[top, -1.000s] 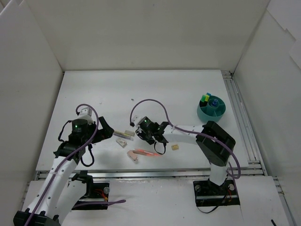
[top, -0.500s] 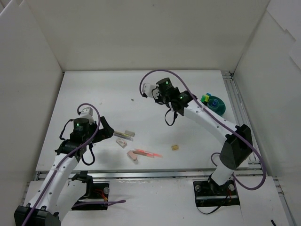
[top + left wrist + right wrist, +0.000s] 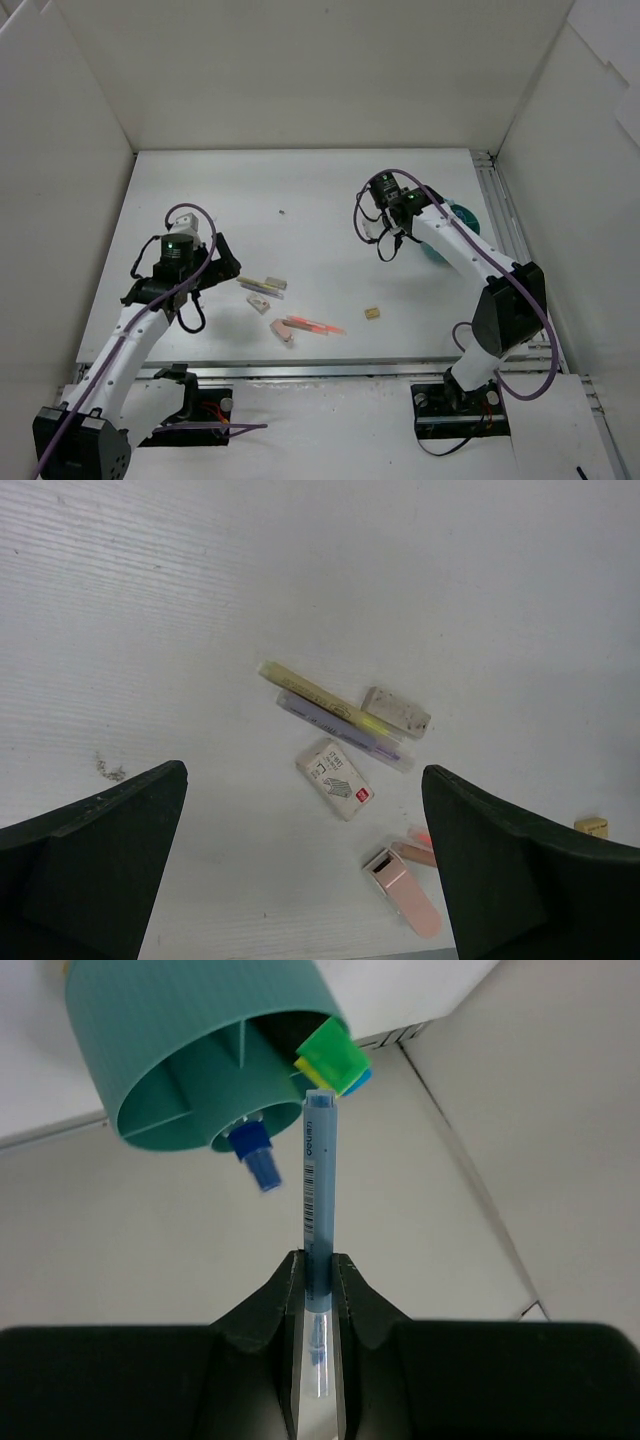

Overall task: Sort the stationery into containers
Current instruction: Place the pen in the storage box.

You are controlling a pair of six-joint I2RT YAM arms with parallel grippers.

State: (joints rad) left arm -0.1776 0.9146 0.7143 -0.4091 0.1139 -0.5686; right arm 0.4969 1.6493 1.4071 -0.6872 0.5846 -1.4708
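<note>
My right gripper (image 3: 318, 1265) is shut on a blue-barrelled clear pen (image 3: 318, 1190), whose far end points at the rim of the teal tub (image 3: 180, 1050). The tub holds a green-and-yellow-capped highlighter (image 3: 330, 1055) and a blue-capped item (image 3: 258, 1155). In the top view the right gripper (image 3: 400, 215) is just left of the tub (image 3: 464, 216). My left gripper (image 3: 304, 770) is open above the loose stationery: a beige stick (image 3: 315, 695), a purple pen (image 3: 345, 730), a grey eraser (image 3: 396, 711), a white boxed eraser (image 3: 336, 778) and a pink flat piece (image 3: 402, 890).
A tan cube (image 3: 372, 313) lies alone right of the pile, with orange-pink pens (image 3: 312, 326) near the table's front edge. White walls close in the table on three sides. A metal rail (image 3: 505, 240) runs along the right edge behind the tub.
The right arm swung from the pile at the table's middle up and right to the teal tub, carrying the blue pen. The left arm shifted slightly up, still open.
</note>
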